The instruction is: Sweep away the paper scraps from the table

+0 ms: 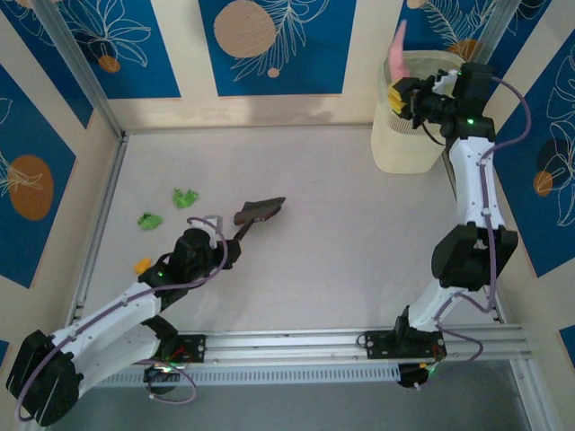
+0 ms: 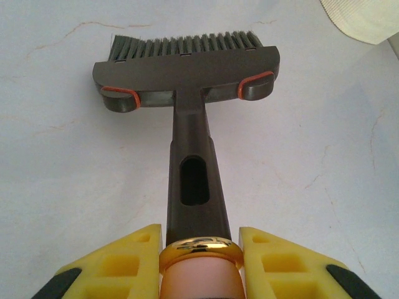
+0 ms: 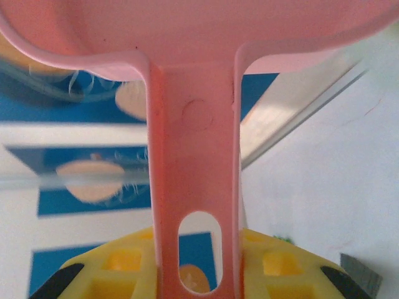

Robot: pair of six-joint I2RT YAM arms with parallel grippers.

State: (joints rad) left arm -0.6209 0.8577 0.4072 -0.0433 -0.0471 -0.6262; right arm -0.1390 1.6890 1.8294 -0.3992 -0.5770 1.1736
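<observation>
Top view first: the dustpan point(image 1: 396, 54) is held tipped up over the waste bin point(image 1: 404, 148) at the far right by the right fingers point(image 1: 400, 97), so the emptying step looks to be the one in hand. The brush point(image 1: 260, 211) is held mid-tabletop point(image 1: 359, 233) by the left fingers point(image 1: 226, 241). The paper scraps point(image 1: 186, 197) are spotted on the left side: two green bits near each other and an orange one closer to the left arm, all apart from the brush. So the job isn't done, it's reckoned. Next, the dustpan needs to be brought back down flat beside those scraps and the brush swung in behind them.

Left wrist: the brush point(image 2: 187, 68) handle is seen pinched tight between the yellow left fingers point(image 2: 112, 265), bristles over bare tabletop point(image 2: 75, 187). That grip can't be made out from above.

Right wrist: the dustpan point(image 3: 193, 156) handle is clamped between the right fingers point(image 3: 118, 268), with wall panels behind, so the tilt is confirmed. What's inside the bin can't be told.
</observation>
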